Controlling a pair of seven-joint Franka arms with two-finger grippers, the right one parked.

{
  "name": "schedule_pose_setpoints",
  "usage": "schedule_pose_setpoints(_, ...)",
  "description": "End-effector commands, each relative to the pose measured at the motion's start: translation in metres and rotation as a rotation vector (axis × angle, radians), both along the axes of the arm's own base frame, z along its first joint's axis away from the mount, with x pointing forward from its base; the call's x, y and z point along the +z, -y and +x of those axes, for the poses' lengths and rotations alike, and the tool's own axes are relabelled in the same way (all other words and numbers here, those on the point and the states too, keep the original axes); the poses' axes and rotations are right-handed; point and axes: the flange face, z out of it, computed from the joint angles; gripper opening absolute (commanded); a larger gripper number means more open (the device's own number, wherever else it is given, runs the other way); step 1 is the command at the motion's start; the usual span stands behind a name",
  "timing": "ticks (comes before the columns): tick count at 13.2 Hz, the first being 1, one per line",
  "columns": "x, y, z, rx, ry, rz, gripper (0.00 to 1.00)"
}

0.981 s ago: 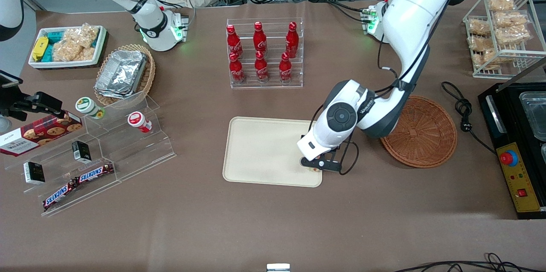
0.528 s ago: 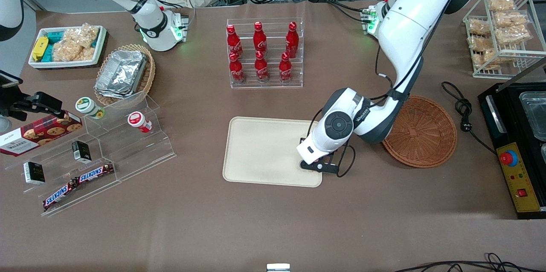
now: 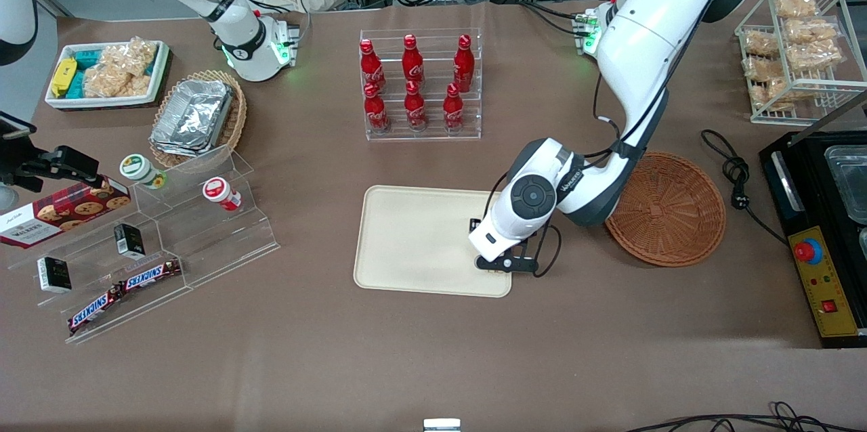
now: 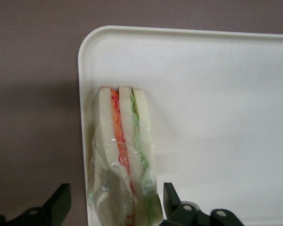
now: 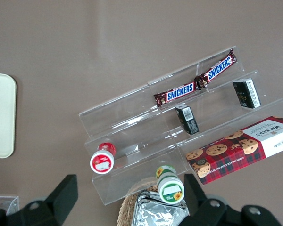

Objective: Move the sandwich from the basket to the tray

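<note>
**Sandwich down on the tray edge**

Sandwich wedge, white bread with orange-red and green filling under clear wrap, lies on my flat cream-beige tray, tight against one rim near a rounded corner. My gripper hovers directly over it, fingers spread wide on either side, touching nothing. From the front, my gripper sits over the tray's end nearest the round reddish-brown wicker basket, which shows nothing inside. I judge this the release step, with the placing nearly finished. Next I want a straight lift upward, jaws kept apart, so neither finger drags the wrap or tips the wedge over the rim.
</note>
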Motion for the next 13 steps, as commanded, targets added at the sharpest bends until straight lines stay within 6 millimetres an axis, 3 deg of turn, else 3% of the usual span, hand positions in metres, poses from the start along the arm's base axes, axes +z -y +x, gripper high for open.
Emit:
schedule_pose_setpoints(1, 0.047, -0.012, 0.008, 0.030, 0.008, 0.043, 0.99)
schedule_pose_setpoints(4, 0.100, -0.052, 0.016, 0.067, -0.004, 0.077, 0.99)
schedule_pose_setpoints(6, 0.150, -0.078, 0.017, 0.062, 0.026, 0.089, 0.99)
schedule_pose_setpoints(10, 0.223, -0.163, 0.013, -0.116, -0.014, 0.134, 0.99)
schedule_pose_setpoints(12, 0.245, -0.217, 0.011, -0.179, -0.071, 0.143, 0.99)
schedule_pose_setpoints(13, 0.263, -0.233, 0.008, -0.199, -0.061, 0.133, 0.99)
